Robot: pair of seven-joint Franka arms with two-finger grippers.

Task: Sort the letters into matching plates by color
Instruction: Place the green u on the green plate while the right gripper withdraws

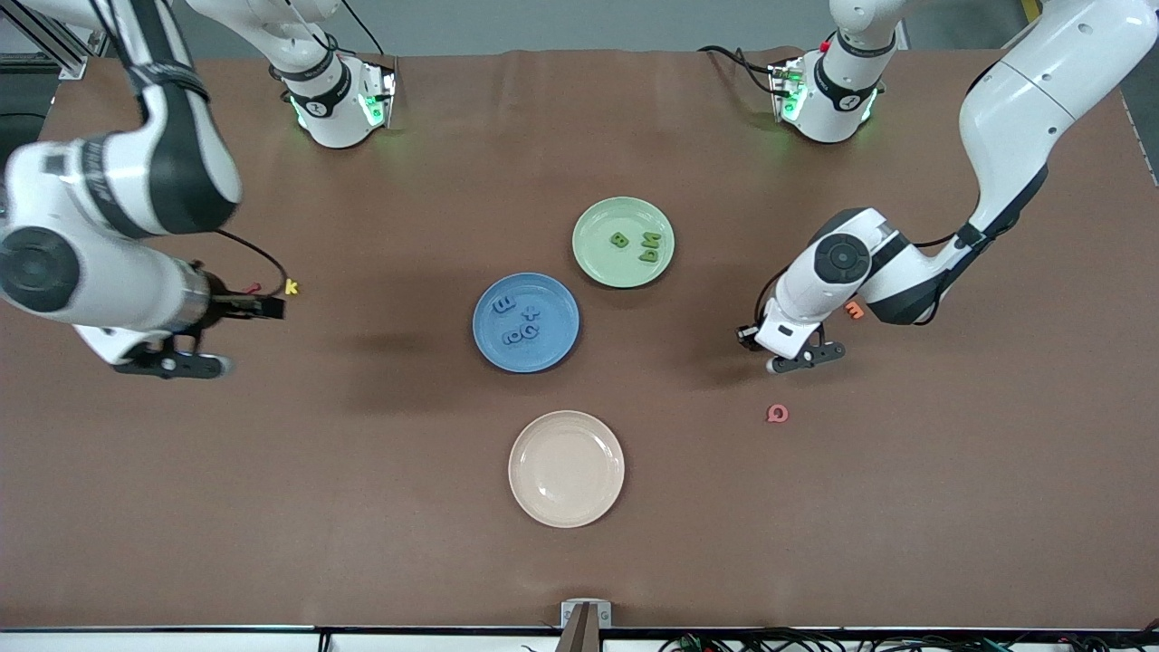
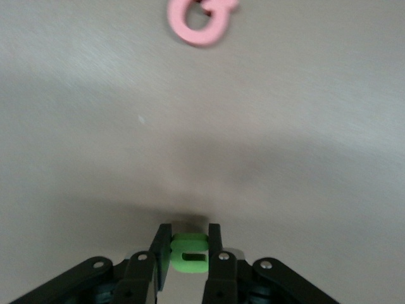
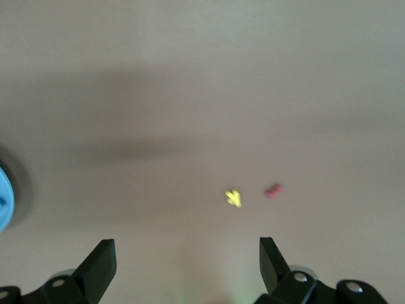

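Green letter (image 2: 190, 254) sat pinched between our left gripper's (image 1: 799, 359) fingers, above the table (image 1: 905, 507) toward the left arm's end. Three green letters (image 1: 639, 244) lay in the green plate (image 1: 623, 206), four blue letters (image 1: 519, 321) in the blue plate (image 1: 525, 358). Our right gripper (image 3: 188, 265) was moving, fingers wide.

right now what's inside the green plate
Three green letters lie in the green plate. A fourth is not there: it is clamped in the left gripper, over bare table. Nothing covers the plate.
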